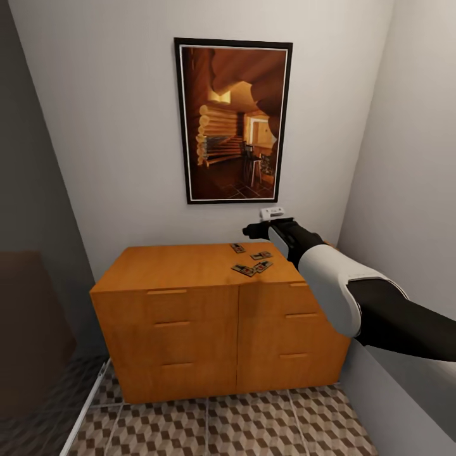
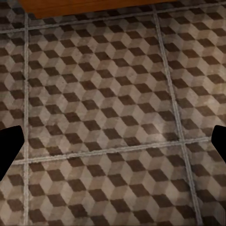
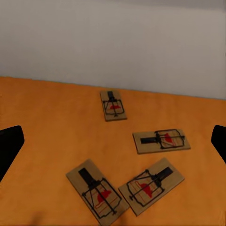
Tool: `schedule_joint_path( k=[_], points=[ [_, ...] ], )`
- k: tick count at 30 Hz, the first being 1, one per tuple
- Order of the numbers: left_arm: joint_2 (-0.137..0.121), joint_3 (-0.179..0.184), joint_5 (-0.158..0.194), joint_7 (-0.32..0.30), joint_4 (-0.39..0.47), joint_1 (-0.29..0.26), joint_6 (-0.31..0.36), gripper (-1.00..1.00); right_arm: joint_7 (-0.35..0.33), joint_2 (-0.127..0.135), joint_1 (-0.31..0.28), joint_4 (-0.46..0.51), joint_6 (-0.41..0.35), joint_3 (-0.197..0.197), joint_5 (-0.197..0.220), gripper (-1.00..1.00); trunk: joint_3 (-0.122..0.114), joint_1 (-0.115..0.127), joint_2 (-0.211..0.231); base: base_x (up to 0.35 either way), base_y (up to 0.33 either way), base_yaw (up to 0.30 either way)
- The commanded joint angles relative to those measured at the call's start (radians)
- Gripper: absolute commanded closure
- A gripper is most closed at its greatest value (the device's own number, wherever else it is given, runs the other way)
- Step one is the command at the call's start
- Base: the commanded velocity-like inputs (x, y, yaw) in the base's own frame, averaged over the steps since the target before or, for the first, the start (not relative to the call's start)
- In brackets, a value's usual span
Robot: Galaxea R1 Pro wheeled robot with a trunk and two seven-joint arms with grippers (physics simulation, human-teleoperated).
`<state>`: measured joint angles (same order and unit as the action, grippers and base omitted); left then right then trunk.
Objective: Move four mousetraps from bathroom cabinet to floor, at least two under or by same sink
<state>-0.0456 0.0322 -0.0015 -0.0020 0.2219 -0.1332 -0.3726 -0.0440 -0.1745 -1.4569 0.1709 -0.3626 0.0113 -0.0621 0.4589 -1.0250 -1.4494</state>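
Four mousetraps (image 3: 136, 157) lie on the flat top of the cabinet (image 1: 190, 297), grouped toward its 2 o'clock corner near the wall. In the right wrist view one lies alone nearest the wall, one sits off to the side, and the two nearest traps lie very close at an angle, their corners almost meeting; I cannot tell whether they touch. All four have their wire and red spot facing up.

The right tool (image 1: 258, 229) hangs above that corner of the surface, apart from the traps. Its finger tips show dark at both edges of its wrist view with a wide gap between them, so it is spread open and holds nothing. The left tool (image 2: 113, 146) is likewise spread open and empty, over the bathroom floor (image 2: 108, 113) just in front of the cabinet's base.

None of the traps is on the floor yet, so the task looks barely begun; the likely step is a first pick.

What could go wrong: the boards are thin and flat, so fingers coming down may slide off the edges or push a trap across the wood. Going for either of the close pair risks nudging its neighbour off the cabinet's near edge. A side wall stands close at 3 o'clock, leaving the arm little room.
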Motion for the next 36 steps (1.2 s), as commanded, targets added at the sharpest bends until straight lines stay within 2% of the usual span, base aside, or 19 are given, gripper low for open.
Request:
schedule_joint_path(
  k=[1,13,28,36],
  points=[
    [0.000,0.003,0.000,0.000,-0.001,-0.001,-0.003,-1.00,-0.004,0.000,0.000,0.000,-0.004,0.001,-0.007,-1.00,0.001,0.000,-0.001,0.000,0.048,0.000],
    [0.000,0.003,0.000,0.000,-0.001,0.000,-0.003,-1.00,-0.004,0.000,0.000,-0.011,0.011,0.001,-0.007,-1.00,0.001,0.000,-0.001,0.022,0.013,0.000],
    [0.000,0.002,0.000,-0.003,0.000,0.000,-0.002,-1.00,-0.004,0.000,0.000,-0.031,0.015,0.001,-0.007,-1.00,0.001,0.000,-0.001,0.175,0.000,0.000],
    [0.000,0.003,0.000,-0.003,0.000,0.000,-0.002,-1.00,-0.004,0.000,0.000,-0.080,0.064,0.001,-0.007,-1.00,0.001,0.000,-0.001,0.041,0.000,0.000]
  ],
)
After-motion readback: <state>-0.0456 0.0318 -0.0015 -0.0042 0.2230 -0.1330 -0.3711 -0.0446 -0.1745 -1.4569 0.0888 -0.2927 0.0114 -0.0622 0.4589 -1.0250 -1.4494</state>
